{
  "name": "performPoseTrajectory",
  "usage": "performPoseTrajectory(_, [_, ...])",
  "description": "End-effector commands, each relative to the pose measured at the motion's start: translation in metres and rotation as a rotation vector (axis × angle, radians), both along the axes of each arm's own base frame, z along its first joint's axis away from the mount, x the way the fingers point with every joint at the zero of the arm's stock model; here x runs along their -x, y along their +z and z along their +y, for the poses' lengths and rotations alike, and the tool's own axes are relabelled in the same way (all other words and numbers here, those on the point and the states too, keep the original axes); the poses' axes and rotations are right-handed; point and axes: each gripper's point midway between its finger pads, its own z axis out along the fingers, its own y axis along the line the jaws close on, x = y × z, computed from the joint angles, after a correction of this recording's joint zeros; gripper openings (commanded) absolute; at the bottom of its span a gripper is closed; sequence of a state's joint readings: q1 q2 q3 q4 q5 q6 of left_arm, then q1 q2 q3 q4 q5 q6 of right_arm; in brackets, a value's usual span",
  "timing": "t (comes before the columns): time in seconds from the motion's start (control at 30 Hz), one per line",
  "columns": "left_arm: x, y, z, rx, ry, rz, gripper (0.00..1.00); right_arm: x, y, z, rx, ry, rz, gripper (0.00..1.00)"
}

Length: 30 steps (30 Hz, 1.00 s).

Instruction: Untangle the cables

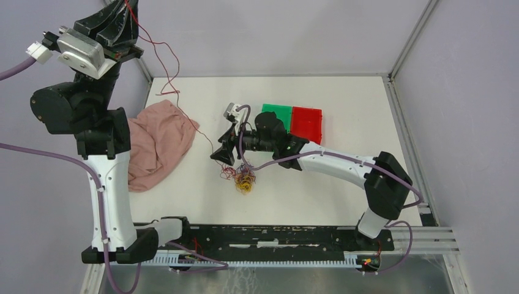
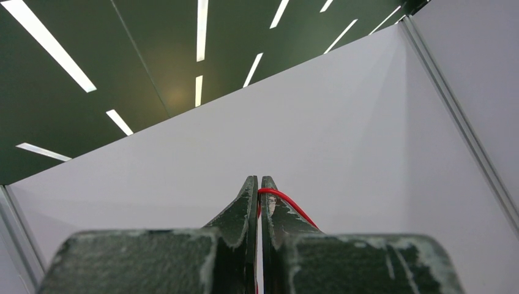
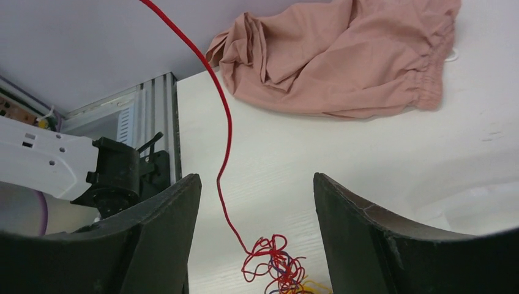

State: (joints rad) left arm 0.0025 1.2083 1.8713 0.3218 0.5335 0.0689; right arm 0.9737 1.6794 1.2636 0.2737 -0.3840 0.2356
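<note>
Left claw [image 2: 259,179] raised, clamped on red cable [image 2: 289,199], right claw [image 3: 256,184] spread wide beside cable clump [image 3: 273,267]

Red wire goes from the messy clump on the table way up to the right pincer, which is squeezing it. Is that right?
Not quite. It is the left pincer, raised high, that is squeezing the red wire. The left wrist view shows it shut on the wire. The right pincer is open, down near the clump on the table.
</note>
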Motion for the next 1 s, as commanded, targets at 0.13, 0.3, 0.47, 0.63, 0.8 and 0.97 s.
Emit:
performPoseTrajectory(0.13, [0.006,0.002,0.0,0.008,-0.005,-0.012,0.03,0.001,0.027,0.022,-0.031,0.061,0.05,0.66])
performPoseTrajectory(0.3, [0.001,-0.002,0.004,0.027,0.016,0.02,0.03,0.005,0.033,0.037,-0.107,0.114,0.107,0.53])
performPoseTrajectory(0.47, [-0.004,-0.016,0.011,0.021,0.076,0.051,0.03,-0.008,0.024,0.033,-0.084,0.057,0.132,0.02])
performPoseTrajectory(0.63, [-0.048,-0.09,0.048,0.183,0.224,0.359,0.05,-0.033,0.034,0.006,-0.089,-0.078,0.101,0.01])
performPoseTrajectory(0.8, [-0.087,-0.293,0.062,0.287,0.308,0.909,0.13,-0.037,0.026,-0.007,-0.038,-0.11,0.092,0.01])
performPoseTrajectory(0.97, [-0.073,-0.41,0.041,0.257,0.214,1.149,0.29,-0.035,0.009,-0.013,0.018,-0.118,0.112,0.01])
